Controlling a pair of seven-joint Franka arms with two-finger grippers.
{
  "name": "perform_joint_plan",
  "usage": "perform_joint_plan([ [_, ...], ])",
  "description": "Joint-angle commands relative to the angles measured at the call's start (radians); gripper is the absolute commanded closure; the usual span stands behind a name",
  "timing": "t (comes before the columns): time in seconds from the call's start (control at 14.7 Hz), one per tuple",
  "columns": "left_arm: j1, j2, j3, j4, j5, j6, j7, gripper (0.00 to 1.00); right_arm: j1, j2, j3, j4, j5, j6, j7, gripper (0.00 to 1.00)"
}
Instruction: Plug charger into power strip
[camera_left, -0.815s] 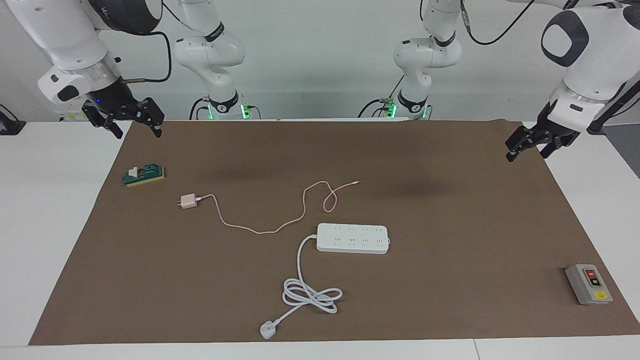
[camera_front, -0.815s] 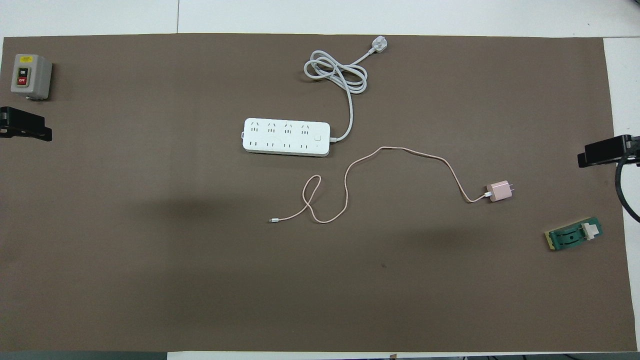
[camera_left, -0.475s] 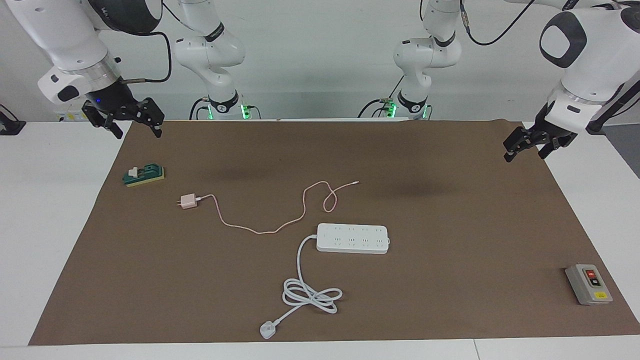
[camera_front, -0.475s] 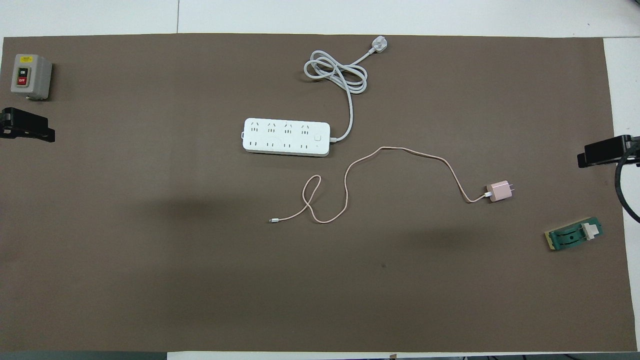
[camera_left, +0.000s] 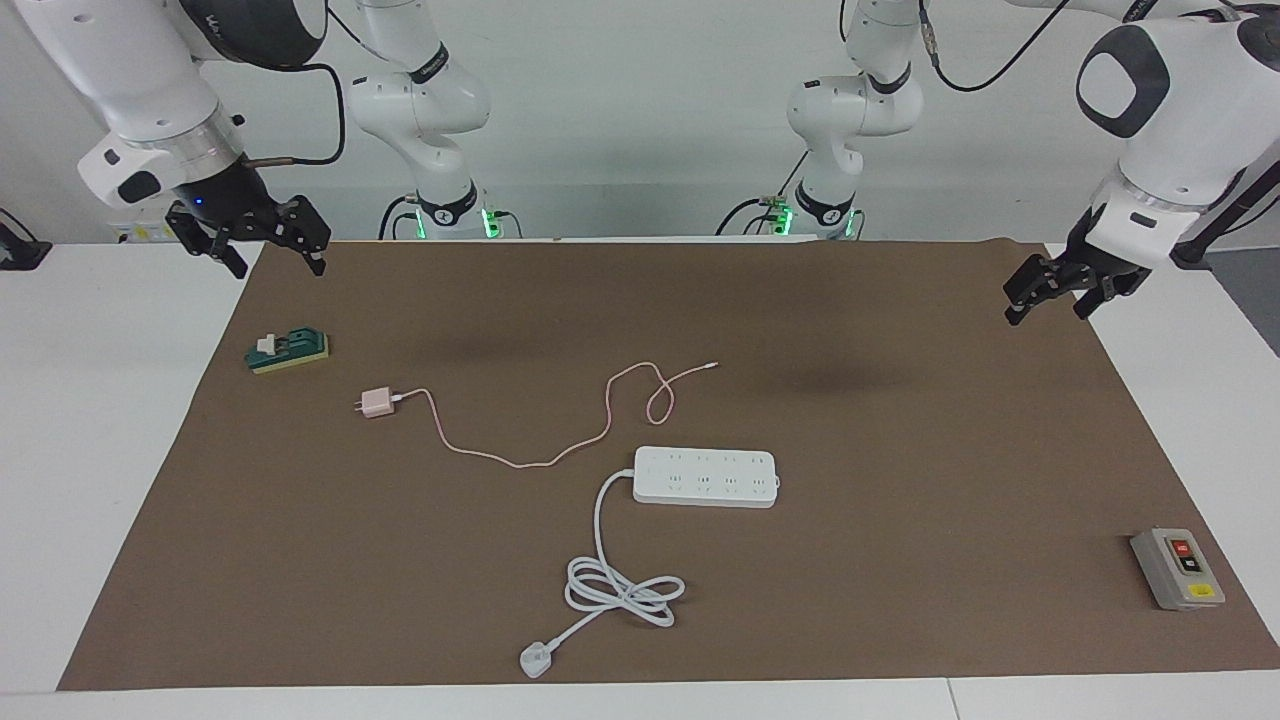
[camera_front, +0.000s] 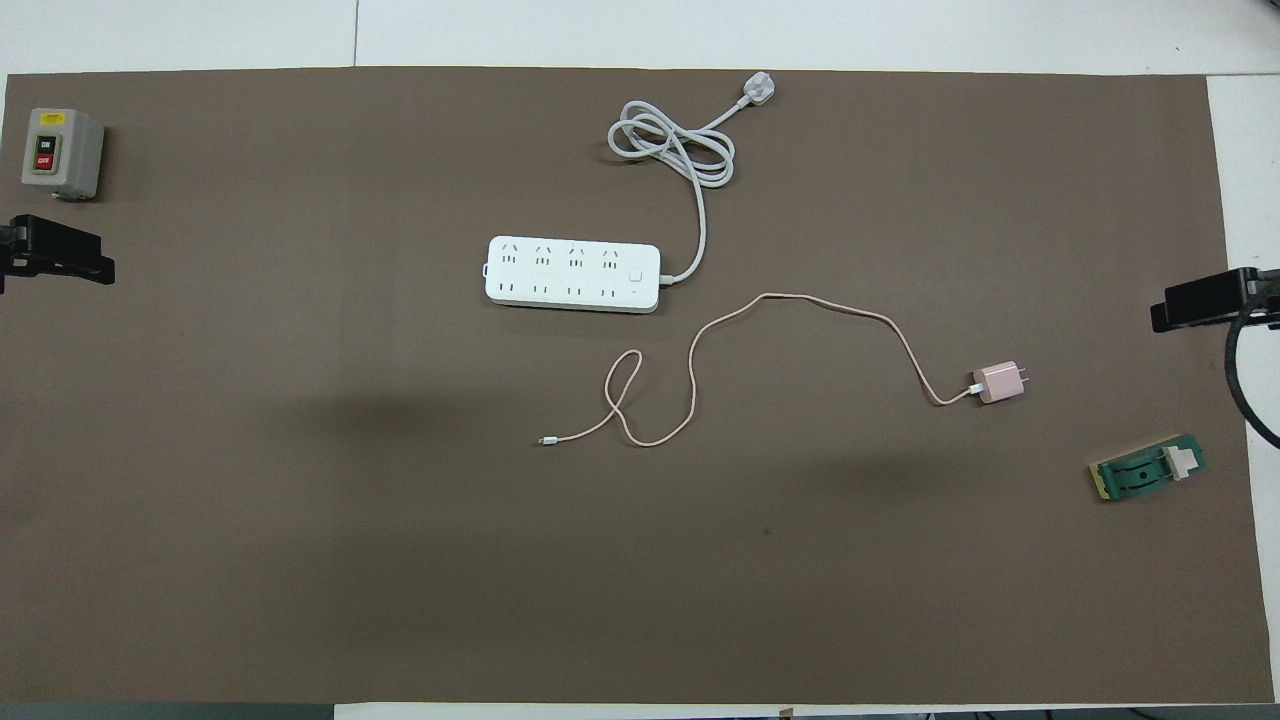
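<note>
I watch the left gripper (camera_left: 1048, 298) creep inward above the brown mat's (camera_left: 900, 420) edge at its own end, fingers spread and empty; the right gripper (camera_left: 268, 247), likewise spread and empty, shifts only slightly over its corner.

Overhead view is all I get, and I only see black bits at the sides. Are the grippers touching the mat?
Observer: No. The right gripper hangs in the air over the edge of the mat at the right arm's end.
Operator: Is it holding something?
Observer: Nothing. Its fingers are spread open and empty.
Operator: What about the other one?
Observer: The left gripper is raised too, open and empty, over the mat's edge at the left arm's end.
</note>
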Motion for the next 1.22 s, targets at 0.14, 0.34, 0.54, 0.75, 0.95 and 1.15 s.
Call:
perform_joint_plan([
  [0.14,-0.005,0.012,0.011,0.023,0.003,-0.021,0.0,0.0,-0.016,-0.012,0.031,-0.022,0.015,0.021,0.03,0.0],
  [0.34,-0.014,0.009,0.008,0.026,-0.005,-0.011,-0.002,0.0,-0.024,-0.016,0.03,-0.048,0.013,-0.007,0.196,0.0],
  [0.54,-0.015,0.026,0.007,0.025,-0.009,-0.003,-0.002,0.0,-0.004,-0.049,0.034,-0.091,0.016,-0.031,0.431,0.0],
  [0.75,-0.008,0.008,0.005,0.017,-0.049,-0.023,0.001,0.0,0.021,-0.052,0.036,-0.105,0.023,-0.025,0.648,0.0],
  [0.95,-0.018,0.026,0.008,0.025,-0.088,-0.09,0.003,0.0,0.024,-0.053,0.037,-0.108,0.072,-0.03,0.735,0.0],
  [1.15,-0.017,0.044,0.008,0.032,-0.078,-0.091,0.014,0.0,0.018,-0.058,0.036,-0.149,0.082,-0.03,0.772,0.0],
])
